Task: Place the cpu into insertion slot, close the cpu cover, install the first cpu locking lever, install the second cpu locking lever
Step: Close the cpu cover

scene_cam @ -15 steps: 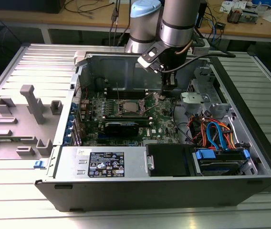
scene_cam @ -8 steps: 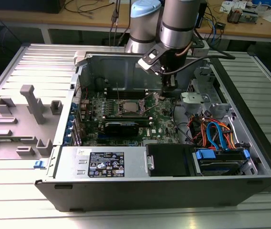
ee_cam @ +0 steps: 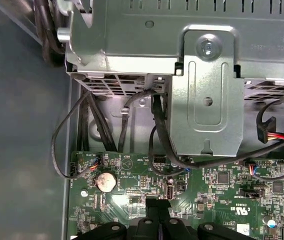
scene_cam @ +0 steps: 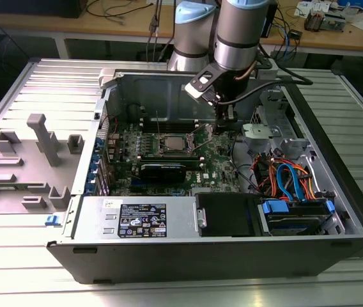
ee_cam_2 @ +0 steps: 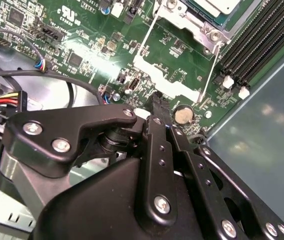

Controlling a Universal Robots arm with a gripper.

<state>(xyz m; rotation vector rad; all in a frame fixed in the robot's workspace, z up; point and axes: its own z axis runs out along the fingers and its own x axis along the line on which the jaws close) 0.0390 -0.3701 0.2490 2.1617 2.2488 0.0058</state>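
Overhead, in the exterior view, the open computer case (scene_cam: 335, 192) lies on a ribbed metal table (scene_cam: 41, 268). The single arm (scene_cam: 239, 32) reaches down into it. The gripper (scene_cam: 225, 126) hangs just above the green motherboard (scene_cam: 213, 167), near the cpu (scene_cam: 172, 144) and on the exterior view's right of it. The cpu sits in the insertion slot (scene_cam: 161, 151) with its silver top showing. One power supply (scene_cam: 137, 217) at the case's near edge carries two labels, a dark one (scene_cam: 142, 221) and a small white one (scene_cam: 110, 203); their writing is too small to read. A grey plastic fixture (scene_cam: 38, 153) stands on the exterior view's left, and blue and orange cables (scene_cam: 287, 179) bunch on its right.

Next, in the second wrist view, the gripper (ee_cam_2: 157, 99) has its fingers drawn together with nothing between them. One coin battery (ee_cam_2: 183, 116) lies just beside the tip. A corner of the cpu (ee_cam_2: 222, 5) shows in the slot's silver rim (ee_cam_2: 192, 22), and the two thin side arms of the open cpu cover slant away from it. Two white latches (ee_cam_2: 227, 81) end the long black memory slots (ee_cam_2: 262, 40). White print dots the board.

Lastly, in the first wrist view, the gripper (ee_cam: 157, 204) is narrow over the board, near the coin battery (ee_cam: 106, 181). One metal bracket (ee_cam: 207, 95) with one screw (ee_cam: 208, 48) hangs over several black cables (ee_cam: 89, 120).
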